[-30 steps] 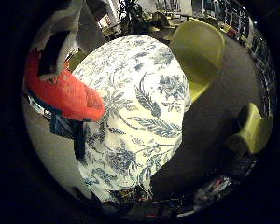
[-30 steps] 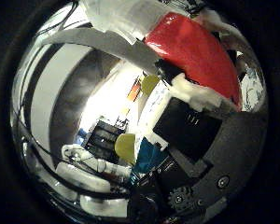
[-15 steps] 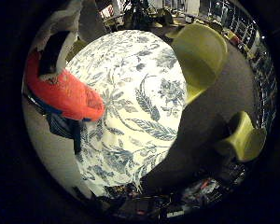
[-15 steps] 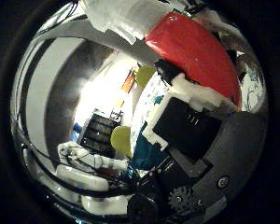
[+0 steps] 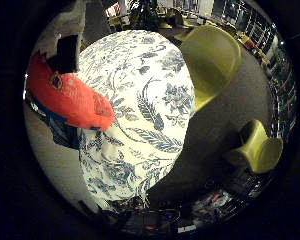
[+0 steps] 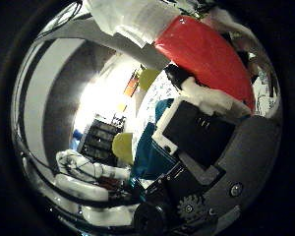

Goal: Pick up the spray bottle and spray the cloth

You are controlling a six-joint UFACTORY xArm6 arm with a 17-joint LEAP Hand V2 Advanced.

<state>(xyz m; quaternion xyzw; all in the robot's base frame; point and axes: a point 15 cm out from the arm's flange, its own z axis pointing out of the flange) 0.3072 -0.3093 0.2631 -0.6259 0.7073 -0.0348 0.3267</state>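
Note:
The spray bottle (image 6: 202,54) has a red body with white and black parts and fills much of the right thumb side palm view, close to the palm. My right hand (image 6: 128,25) has white fingers curled over it. In the right little finger side palm view the red bottle (image 5: 75,100) is held high above a round table covered by a white cloth with a blue floral print (image 5: 150,100). A white and black finger (image 5: 65,50) lies against the bottle. A dark blue part (image 5: 65,130) shows just under the red.
Two yellow-green chairs (image 5: 215,55) (image 5: 255,150) stand on the grey floor (image 5: 230,110) beside the table. Shelves and clutter (image 5: 220,205) line the room's edge. The thumb side view shows a bright room with another yellow-green chair (image 6: 123,147).
The whole picture has shifted, so the hand has moved a little over the table. The red bottle stays held in the same place against the palm.

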